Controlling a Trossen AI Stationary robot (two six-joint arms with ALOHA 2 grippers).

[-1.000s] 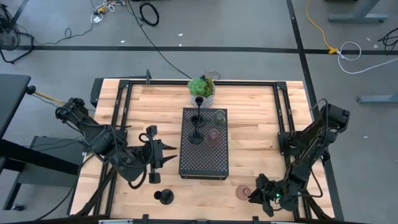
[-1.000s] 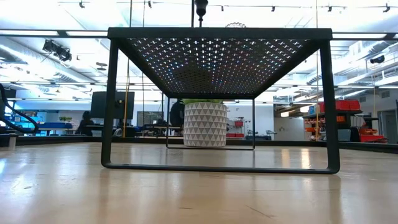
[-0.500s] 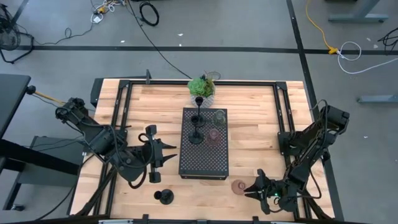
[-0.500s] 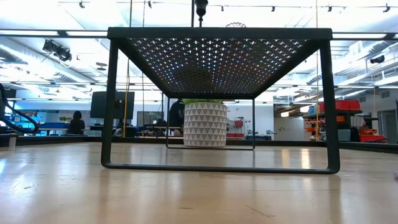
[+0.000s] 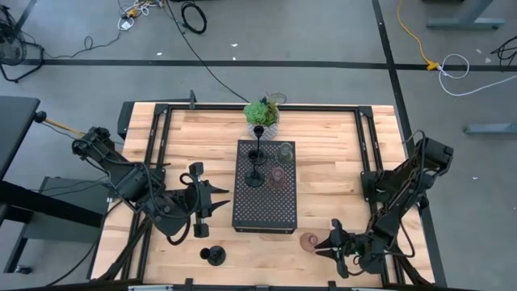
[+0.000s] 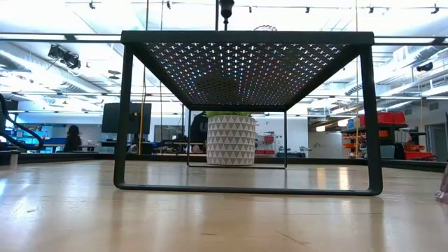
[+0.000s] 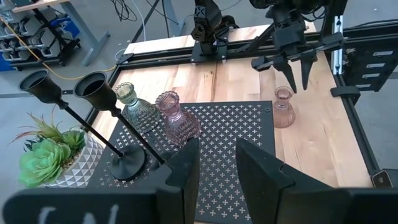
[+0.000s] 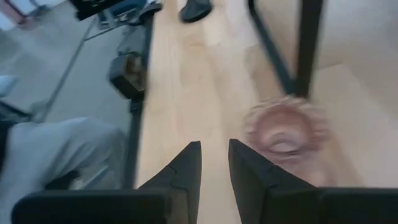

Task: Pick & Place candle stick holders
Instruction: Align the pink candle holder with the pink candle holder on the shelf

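Observation:
A black perforated tray stands mid-table. On its far half stand two black thin-stemmed holders, a clear glass cup and a pink glass cup. A third black holder stands on its round base near the table's front edge. Another pink glass cup stands upright on the table, right of the tray's near end. My right gripper is just right of that cup, fingers slightly apart. My left gripper waits left of the tray, slightly open and empty. My right gripper comes at the pink cup on the table level, from the table's right. Its fingertips stand close by the cup's rim. Whether they touch the cup, I cannot tell.
A green plant in a white patterned pot stands behind the tray's far end. Black rails run along the table's sides and far edge. Bare wood lies on both sides of the tray. A person shows in the room beyond.
My right gripper has gone a little toward the table's left edge. The pink cup on the table has slid the same way, still upright, and now shows at the right edge of the low view. My left arm has kept still.

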